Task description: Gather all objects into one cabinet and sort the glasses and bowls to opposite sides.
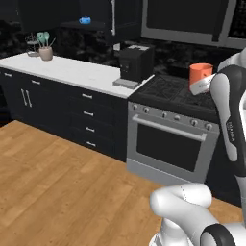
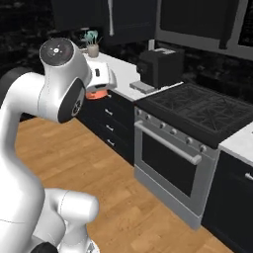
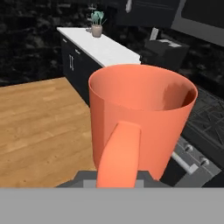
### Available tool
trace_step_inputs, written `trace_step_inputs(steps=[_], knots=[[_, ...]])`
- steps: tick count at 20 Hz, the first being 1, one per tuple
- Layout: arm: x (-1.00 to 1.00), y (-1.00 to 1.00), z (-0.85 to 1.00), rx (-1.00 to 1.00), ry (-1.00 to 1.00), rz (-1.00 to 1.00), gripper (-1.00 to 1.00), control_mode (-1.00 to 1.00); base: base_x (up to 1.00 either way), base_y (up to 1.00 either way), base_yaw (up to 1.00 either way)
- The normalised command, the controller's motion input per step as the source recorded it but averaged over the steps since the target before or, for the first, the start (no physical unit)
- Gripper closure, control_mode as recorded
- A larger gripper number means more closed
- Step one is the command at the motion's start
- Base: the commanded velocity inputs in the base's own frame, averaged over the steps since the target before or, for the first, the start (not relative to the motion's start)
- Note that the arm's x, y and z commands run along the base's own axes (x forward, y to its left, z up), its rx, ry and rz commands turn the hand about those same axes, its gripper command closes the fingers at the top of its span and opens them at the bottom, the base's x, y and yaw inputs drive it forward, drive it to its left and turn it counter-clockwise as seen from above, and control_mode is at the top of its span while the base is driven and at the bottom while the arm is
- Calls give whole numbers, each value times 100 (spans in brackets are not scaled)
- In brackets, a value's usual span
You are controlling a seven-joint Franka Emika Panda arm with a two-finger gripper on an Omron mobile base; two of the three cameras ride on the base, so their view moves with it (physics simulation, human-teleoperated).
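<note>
The orange-red cup (image 3: 142, 109) stands upright in my gripper (image 1: 200, 82), which is shut on it. It hangs in the air above the floor in front of the stove (image 1: 168, 91). In the right base view a sliver of the cup (image 2: 97, 93) peeks out under my white hand. In the hand view the cup's open mouth faces up and hides my fingertips. A small blue bowl (image 1: 85, 20) sits on the dark shelf of the black upper cabinet (image 1: 96, 25), far left of my hand. The cabinet's door with its silver bar handle (image 1: 112, 18) stands open. No brown bowl is in view.
A black boxy appliance (image 1: 136, 62) stands on the white counter (image 1: 72, 72) beside the stove. A beige utensil pot (image 1: 46, 52) with teal spoons sits at the counter's far left. Black drawers (image 1: 89, 113) and the oven front (image 1: 168, 144) line the wall above a wooden floor (image 1: 57, 182).
</note>
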Motion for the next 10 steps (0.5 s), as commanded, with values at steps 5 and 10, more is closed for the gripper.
trace_step_inputs(steps=[5,10], knots=[[0,0,0,0,0,0,100,100,100,65,10],[0,0,0,0,0,0,100,100,100,82,-1]])
